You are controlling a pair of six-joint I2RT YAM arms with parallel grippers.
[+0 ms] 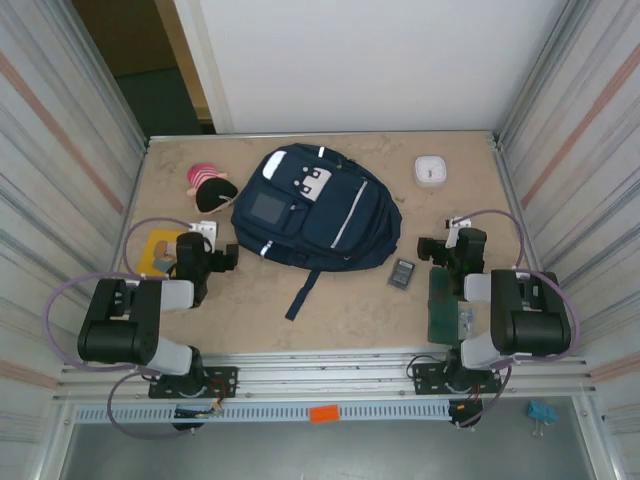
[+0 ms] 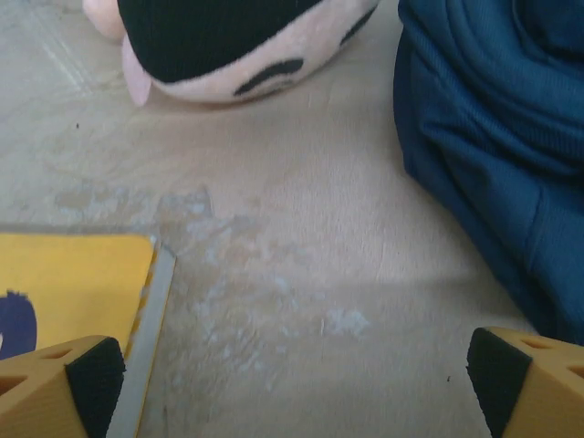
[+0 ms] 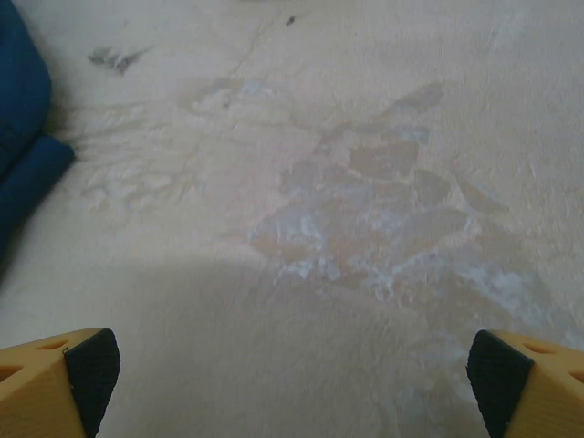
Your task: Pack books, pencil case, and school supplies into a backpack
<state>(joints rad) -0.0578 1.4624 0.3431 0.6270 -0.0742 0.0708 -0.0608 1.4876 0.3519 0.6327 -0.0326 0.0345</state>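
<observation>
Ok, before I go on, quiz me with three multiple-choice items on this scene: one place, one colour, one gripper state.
1. Relative to the backpack, where is the calculator? A. on top of it B. on the table to its right C. far to its left
2. What colour is the book by the left gripper? A. yellow B. red C. white
3. The right gripper and the left are: A. both open, empty B. both shut C. one shut on the book
Answers: B, it lies on bare table by the backpack's right side; A, yellow cover in the left wrist view; A, fingertips wide apart, nothing gripped.
</observation>
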